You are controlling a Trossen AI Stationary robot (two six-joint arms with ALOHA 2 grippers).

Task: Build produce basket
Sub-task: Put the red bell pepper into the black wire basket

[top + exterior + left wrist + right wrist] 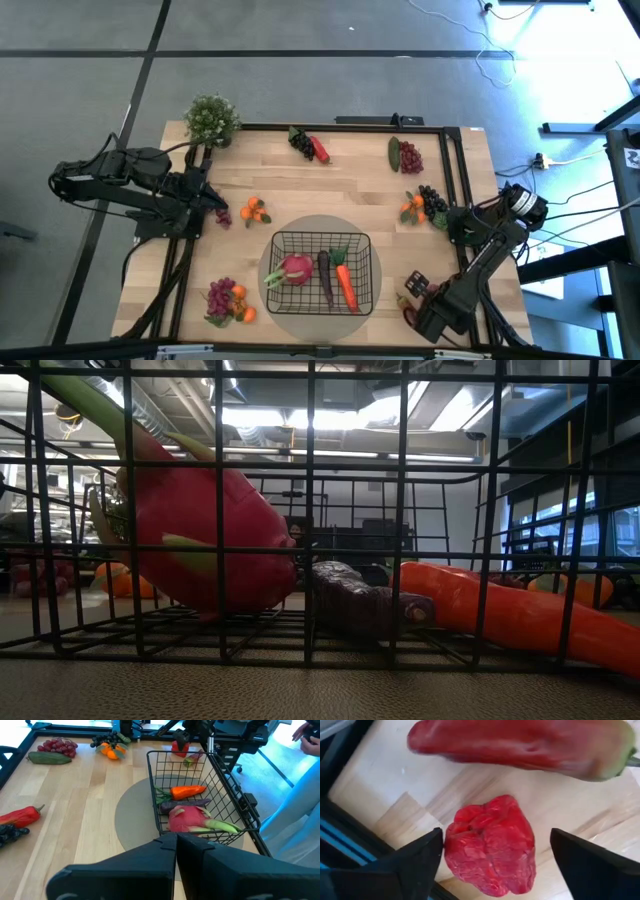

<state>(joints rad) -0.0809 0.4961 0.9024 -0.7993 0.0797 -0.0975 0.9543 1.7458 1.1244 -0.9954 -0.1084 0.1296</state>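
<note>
The black wire basket (372, 262) stands on a grey round mat near the table's front edge. It holds a pink dragon fruit (200, 540), a dark eggplant (360, 595) and a carrot (510, 615). My right gripper (496, 834) points down, open, near the front right corner. Its fingers stand on either side of a lumpy red pepper (492, 845) that lies on the wood. A long red pepper (520, 742) lies just beyond it. My left gripper (176, 840) waits shut above the table's left side, holding nothing.
Loose produce lies around the basket: oranges (254, 210), red grapes with oranges (228, 300), black grapes and a red pepper (308, 146), a cucumber with red grapes (405, 155), and oranges with black grapes (425, 205). A potted plant (211, 120) stands at the far left corner.
</note>
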